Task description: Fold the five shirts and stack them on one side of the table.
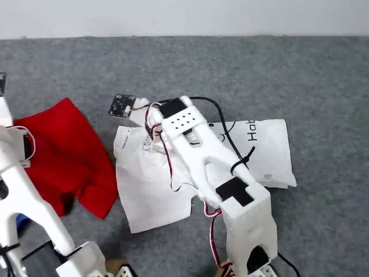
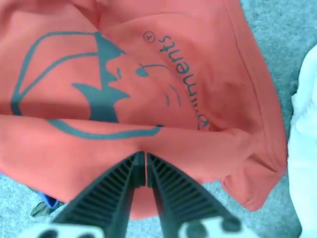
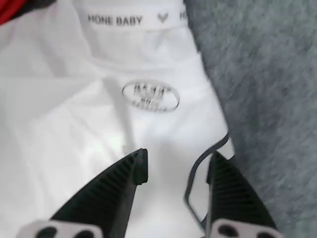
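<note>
Cloth soft, light, limp, probably best pinched at an edge: white shirt [image 1: 150, 190] on table [image 1: 288, 75] beside red shirt [image 1: 63, 150], right gripper [image 3: 178, 163] open over its collar [image 3: 133, 22], left gripper [image 2: 142, 159] closed over red.

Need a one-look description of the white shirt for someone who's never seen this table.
On the grey table, look near the middle, under the right arm. The white shirt lies partly folded there, with dark print at one end. Its neighbour, the red shirt, differs plainly in colour.
</note>
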Controlling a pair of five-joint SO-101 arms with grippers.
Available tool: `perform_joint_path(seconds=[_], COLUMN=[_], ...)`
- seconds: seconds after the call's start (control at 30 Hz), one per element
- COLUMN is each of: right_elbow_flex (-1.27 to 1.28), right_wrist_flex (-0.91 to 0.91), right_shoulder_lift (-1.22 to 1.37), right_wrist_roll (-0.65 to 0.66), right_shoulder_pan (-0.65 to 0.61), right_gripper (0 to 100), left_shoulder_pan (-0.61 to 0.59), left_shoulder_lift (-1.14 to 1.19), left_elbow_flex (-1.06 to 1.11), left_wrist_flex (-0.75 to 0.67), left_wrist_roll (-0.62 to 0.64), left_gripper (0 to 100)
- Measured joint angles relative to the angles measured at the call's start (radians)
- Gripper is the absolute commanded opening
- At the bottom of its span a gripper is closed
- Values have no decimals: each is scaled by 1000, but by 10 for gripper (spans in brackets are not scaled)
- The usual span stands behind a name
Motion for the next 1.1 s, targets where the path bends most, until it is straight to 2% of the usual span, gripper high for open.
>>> perform_joint_path(seconds=[0.1,0.23,0.73,0.9,1.1], right_elbow_flex=[-38,-55,-121,-132,-123], right_wrist_flex=[109,226,265,368,322], right_shoulder_lift=[-3,-21,-92,-118,-44], right_wrist_roll=[0,2,-26,-48,-83], right_shoulder_pan=[-25,-95,-117,-192,-224], right_gripper=[60,51,51,51,51], left_shoulder_pan=[0,0,0,0,0], left_shoulder_lift=[0,0,0,0,0], left_elbow_flex=[0,0,48,48,48], left_wrist_flex=[0,0,0,0,0], left_wrist_roll=[0,0,6,6,6], left_gripper=[15,15,15,15,15])
